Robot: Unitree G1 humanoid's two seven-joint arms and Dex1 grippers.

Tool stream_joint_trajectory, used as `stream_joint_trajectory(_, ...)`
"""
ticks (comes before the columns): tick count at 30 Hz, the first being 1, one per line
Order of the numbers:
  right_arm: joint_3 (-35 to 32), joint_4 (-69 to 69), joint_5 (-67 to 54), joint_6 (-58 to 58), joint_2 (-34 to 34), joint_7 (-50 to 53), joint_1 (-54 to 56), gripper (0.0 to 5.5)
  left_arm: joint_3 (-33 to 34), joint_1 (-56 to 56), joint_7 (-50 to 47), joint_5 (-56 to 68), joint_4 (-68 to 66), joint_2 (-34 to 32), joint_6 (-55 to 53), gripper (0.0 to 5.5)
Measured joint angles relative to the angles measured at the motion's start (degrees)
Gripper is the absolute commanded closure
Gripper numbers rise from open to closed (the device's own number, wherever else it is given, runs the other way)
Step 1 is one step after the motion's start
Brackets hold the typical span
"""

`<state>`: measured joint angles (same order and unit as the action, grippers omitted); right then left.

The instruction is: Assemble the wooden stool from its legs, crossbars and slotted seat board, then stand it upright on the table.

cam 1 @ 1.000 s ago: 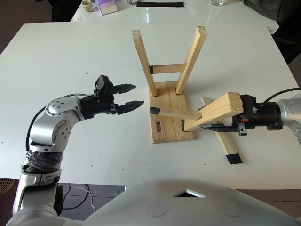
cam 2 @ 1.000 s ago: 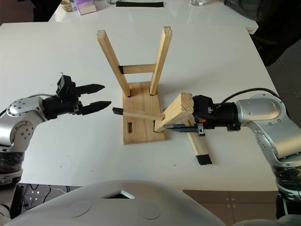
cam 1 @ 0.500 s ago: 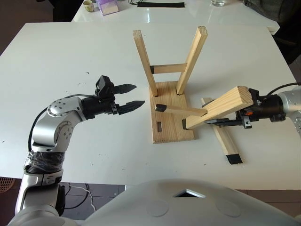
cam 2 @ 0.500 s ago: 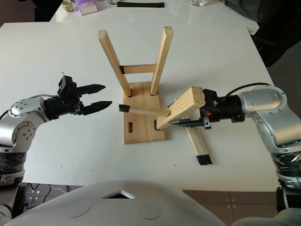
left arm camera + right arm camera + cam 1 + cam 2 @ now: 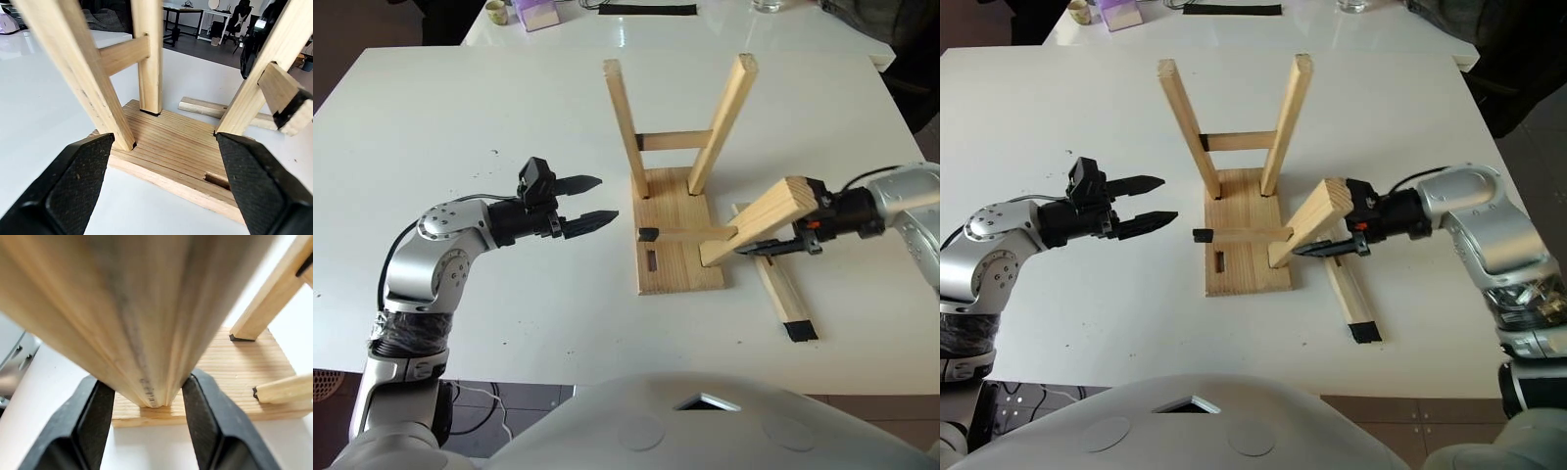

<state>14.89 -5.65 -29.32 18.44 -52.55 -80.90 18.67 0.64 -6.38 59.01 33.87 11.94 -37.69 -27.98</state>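
A glossy white table filled the scene, and a second white table at twelve o'clock carried a cup, a purple box and a black strip. Near the middle lay the slotted seat board, flat, pale and straight-grained, with one open slot showing. At its twelve-o'clock end two square-cut legs rose and splayed apart, joined by a short crossbar with one dark end. From three o'clock the right gripper was clamped on a third leg, tilted, its lower end meeting the board's three-o'clock edge; whether it sat in a slot could not be told. A thin bar with a black tip ran from that leg across the board toward nine o'clock. A fourth leg with a black end lay flat on the table at four o'clock, just beside the board. At nine o'clock the left gripper hovered apart from the board, its ribbed black fingers spread and holding nothing.
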Motion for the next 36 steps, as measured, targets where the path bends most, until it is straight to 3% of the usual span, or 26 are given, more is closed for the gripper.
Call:
stream_joint_trajectory(7,3.17,3.62,0.74,-0.75,4.39,2.58,3.6,3.46,-0.73,-0.68,0.23,-0.12,-0.37,0.16,-0.04,1.64)
stream_joint_trajectory(10,4.09,1.71,3.16,-1.82,4.06,5.23,1.35,2.85,-0.75,-1.02,0.21,-0.16,-0.56,0.25,-0.03,1.64)
stream_joint_trajectory(13,9.01,2.38,9.2,1.87,5.65,9.71,-8.81,2.39,-0.56,-0.75,-0.25,-0.63,-1.69,0.29,-0.01,1.64)
stream_joint_trajectory(19,-2.49,-3.84,7.26,4.02,5.3,15.38,-8.61,2.39,0.23,-0.07,-0.6,-1.75,-3.19,0.67,1.49,1.64)
stream_joint_trajectory(20,-4.43,-5.78,7.33,4.04,4.13,16.07,-10.11,2.2,0.78,0.42,-0.76,-1.73,-3.29,0.62,1.49,1.64)
stream_joint_trajectory(26,-21.85,-22.02,8.08,7.31,-1.72,20.76,-36.66,1.41,8.11,3.87,-5.32,-1.28,-2.15,0.39,1.5,1.64)
stream_joint_trajectory(29,-28.61,-31.63,8.75,11.89,6.26,32.06,-49.54,1.41,13.03,7.29,-8.66,-1.15,-0.65,0.47,1.51,1.64)
stream_joint_trajectory(33,-27.39,-38.04,16.95,12.78,18.33,49.06,-57.45,1.41,17.73,12.47,-11.66,0.02,3.71,1.17,1.39,1.64)
stream_joint_trajectory(36,-23.72,-40.36,19.5,12.88,23.4,54.75,-59.77,1.41,19.69,14.85,-13.24,1.19,5.69,1.98,1.0,1.64)
